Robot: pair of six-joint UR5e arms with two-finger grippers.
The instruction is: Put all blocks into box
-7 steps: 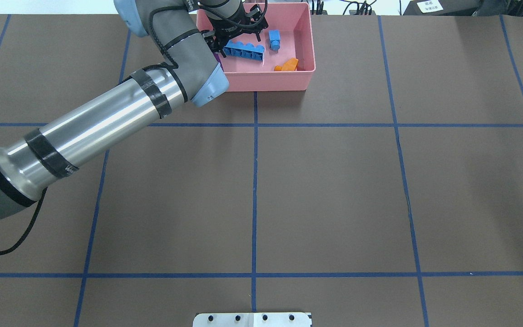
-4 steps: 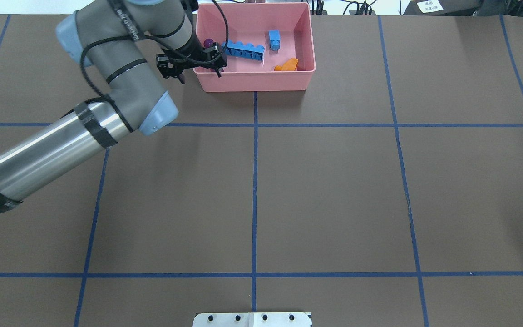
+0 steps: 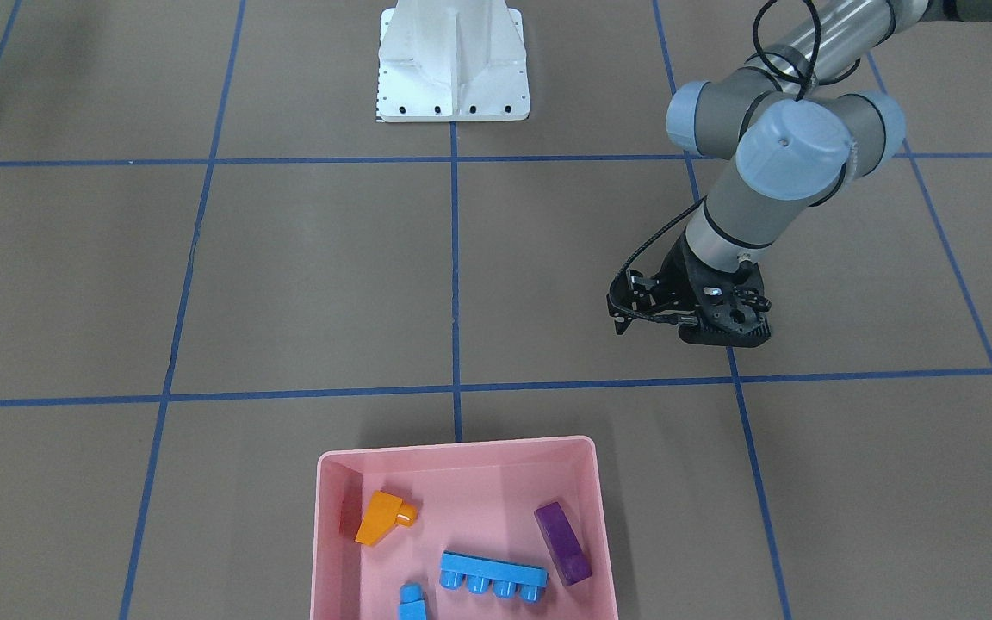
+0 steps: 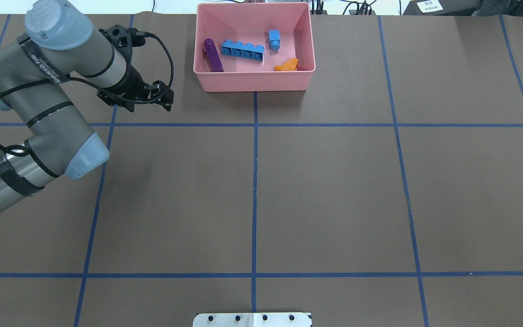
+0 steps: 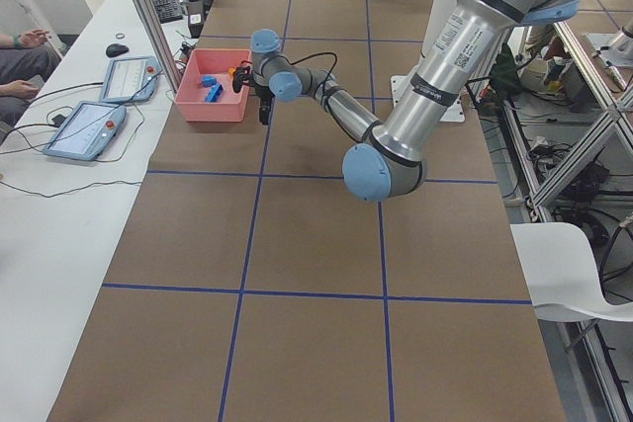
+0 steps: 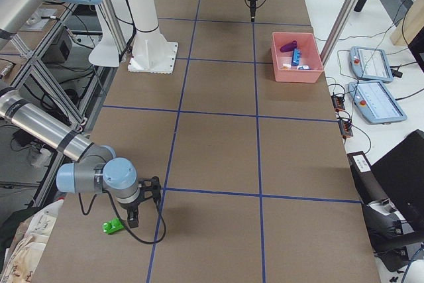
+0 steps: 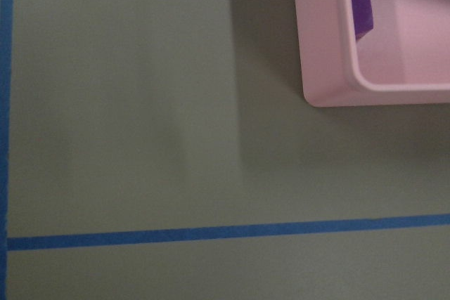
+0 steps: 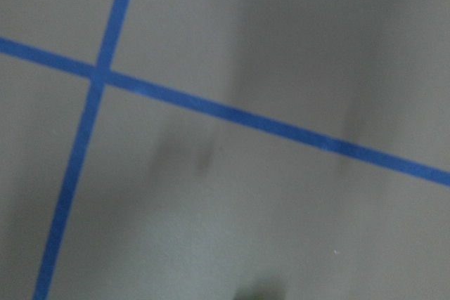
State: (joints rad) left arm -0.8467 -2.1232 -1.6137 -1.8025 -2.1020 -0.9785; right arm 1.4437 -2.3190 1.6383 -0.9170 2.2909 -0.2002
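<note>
Left tool (image 4: pixel 142 103) hangs over bare brown counter (image 4: pixel 334 181) with its two black fingers spread apart and nothing between them. It sits just on the box side of a blue tape line (image 4: pixel 252 124), on the robot's left of the shallow pink plastic box with rounded corners (image 4: pixel 252 84) and clear of it. The left wrist view looks straight down on the counter and catches only the near corner of that box at the upper right.

Four studded plastic bricks lie inside the box. A purple oblong brick (image 4: pixel 214 54) lies close to the wall nearest the left tool. Next to it is a long blue four-stud brick (image 4: pixel 242 50) turned on its side. Beyond that, a tiny blue one-stud brick (image 4: pixel 274 39) lies near the far wall, and an orange sloped one-stud brick (image 4: pixel 287 65) rests in the near corner on the robot's right.

Right tool (image 6: pixel 134 215) shows only in the side views, far along the counter from the box, pointing down; its fingers are spread apart. A green two-stud brick (image 6: pixel 112 226) lies on the counter just beside it, outside the box. The white metal robot base (image 3: pixel 453 60) stands at the robot's edge of the counter.
</note>
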